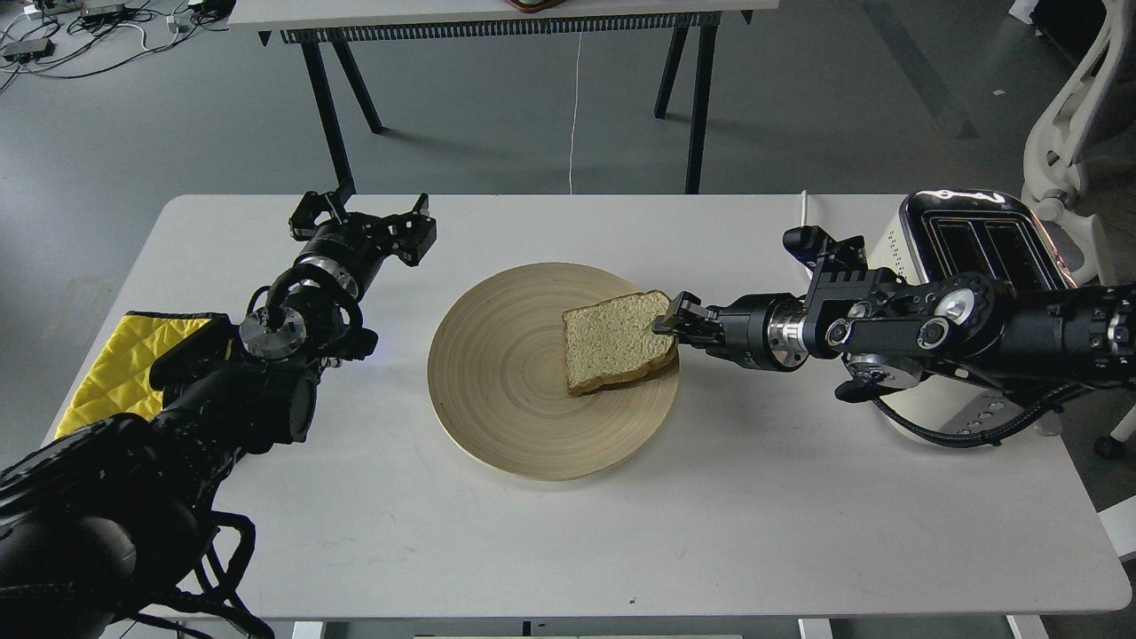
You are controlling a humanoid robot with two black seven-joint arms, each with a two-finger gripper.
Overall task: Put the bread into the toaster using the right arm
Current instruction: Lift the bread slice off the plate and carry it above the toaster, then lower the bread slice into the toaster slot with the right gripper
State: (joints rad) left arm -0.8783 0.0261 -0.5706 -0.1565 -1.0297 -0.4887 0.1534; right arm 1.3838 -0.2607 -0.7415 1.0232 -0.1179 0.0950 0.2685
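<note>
The right arm [932,333] crosses in front of the toaster [976,235], hiding its middle and most of its front face; only part of the chrome top, some of the vented side and the lower front with its buttons show. The right end effector [672,321] meets the bread [617,342] at its right edge, and its fingers there are too dark to tell apart. The left arm [177,417] covers part of the yellow cloth [124,364]. The chair [1078,115] and the far desk [479,13] are cut by the picture's edges.
</note>
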